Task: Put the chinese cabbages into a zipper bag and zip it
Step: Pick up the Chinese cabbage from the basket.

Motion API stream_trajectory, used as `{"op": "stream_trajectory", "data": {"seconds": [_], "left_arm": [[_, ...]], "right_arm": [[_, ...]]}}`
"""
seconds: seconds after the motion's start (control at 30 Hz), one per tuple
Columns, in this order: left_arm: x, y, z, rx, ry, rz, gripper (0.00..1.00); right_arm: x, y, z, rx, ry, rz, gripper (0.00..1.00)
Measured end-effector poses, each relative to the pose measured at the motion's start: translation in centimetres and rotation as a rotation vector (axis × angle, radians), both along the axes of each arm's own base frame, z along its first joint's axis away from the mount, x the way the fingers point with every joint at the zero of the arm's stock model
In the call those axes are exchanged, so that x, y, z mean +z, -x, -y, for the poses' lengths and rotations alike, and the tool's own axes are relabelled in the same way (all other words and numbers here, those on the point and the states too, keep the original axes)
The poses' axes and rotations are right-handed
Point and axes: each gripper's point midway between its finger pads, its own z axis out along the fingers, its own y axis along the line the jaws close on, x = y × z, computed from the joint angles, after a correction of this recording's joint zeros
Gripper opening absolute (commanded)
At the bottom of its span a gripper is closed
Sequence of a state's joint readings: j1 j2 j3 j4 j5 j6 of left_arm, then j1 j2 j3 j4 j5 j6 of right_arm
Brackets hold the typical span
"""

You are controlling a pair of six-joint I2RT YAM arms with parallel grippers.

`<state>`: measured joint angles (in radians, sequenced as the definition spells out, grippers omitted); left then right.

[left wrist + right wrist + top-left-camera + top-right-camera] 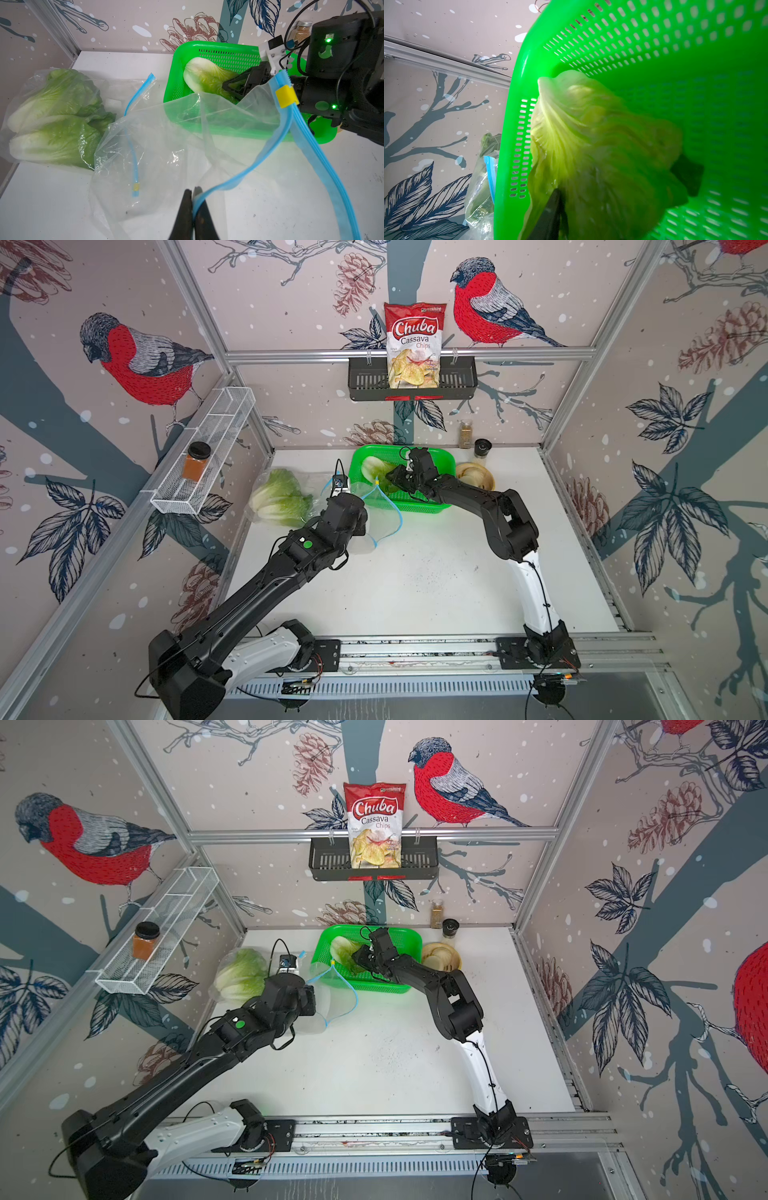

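**One head in the basket, bag mouth held open**

My right pincer (pixel 225 88) is clamped on the leafy end of the cabbage (pixel 203 74). It lies in the green basket (pixel 218 46) with its white stalk end pointing away from my fingers. My left pincer (pixel 192 193) is pinched together on the blue zip (pixel 239 176) of the bag (pixel 239 116), holding its mouth open just beside the basket. The yellow slider (pixel 286 96) sits at the zip's raised end.

I judge the head light, soft and easily bruised at the leaves, and firmer along the ribbed stalk. Leaves can tear or slide out of a pinch, so the thick middle or the stalk would be the safer hold. The bag film looks limp and slippery, and I expect the mouth to sag unless I keep the zip taut.

The basket holds only this one head. The held bag looks empty. The other bag (pixel 112 149), lying on the table (pixel 415 593) toward my left, holds two heads (pixel 54 143); I cannot tell whether it is zipped. A bowl (pixel 491 481) beside the basket holds pale discs, which are no part of my job.
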<state>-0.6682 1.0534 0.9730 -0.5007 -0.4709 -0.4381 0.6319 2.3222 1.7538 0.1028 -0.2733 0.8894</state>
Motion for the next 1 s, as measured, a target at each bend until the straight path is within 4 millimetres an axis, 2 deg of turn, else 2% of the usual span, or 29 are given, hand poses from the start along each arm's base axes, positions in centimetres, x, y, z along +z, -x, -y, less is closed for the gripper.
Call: {"op": "stream_trajectory", "data": {"seconds": [0.1, 0.27, 0.47, 0.57, 0.83, 0.9, 1.0], "left_arm": [[0.0, 0.0, 0.1, -0.004, 0.003, -0.001, 0.06], [-0.3, -0.1, 0.9, -0.033, 0.022, -0.014, 0.05], [-0.9, -0.3, 2.2, -0.078, 0.043, -0.044, 0.01], [-1.4, -0.5, 3.1, -0.107, 0.059, -0.062, 0.01], [-2.7, -1.1, 5.4, -0.170, 0.088, -0.099, 0.01], [-3.1, -1.2, 6.0, -0.184, 0.092, -0.108, 0.01], [-3.9, -1.5, 6.7, -0.199, 0.089, -0.124, 0.01]], "right_arm": [[0.9, 0.1, 0.5, 0.002, -0.025, 0.017, 0.07], [3.2, 0.7, 2.2, -0.018, -0.050, 0.054, 0.04], [7.3, 3.0, 4.0, 0.004, -0.053, 0.146, 0.02], [9.4, 4.2, 5.6, -0.001, -0.037, 0.200, 0.02], [14.9, 8.7, 12.1, -0.072, 0.049, 0.345, 0.02], [16.0, 10.3, 13.1, -0.076, 0.072, 0.372, 0.02], [17.1, 13.1, 13.3, -0.045, 0.119, 0.409, 0.01]]}}
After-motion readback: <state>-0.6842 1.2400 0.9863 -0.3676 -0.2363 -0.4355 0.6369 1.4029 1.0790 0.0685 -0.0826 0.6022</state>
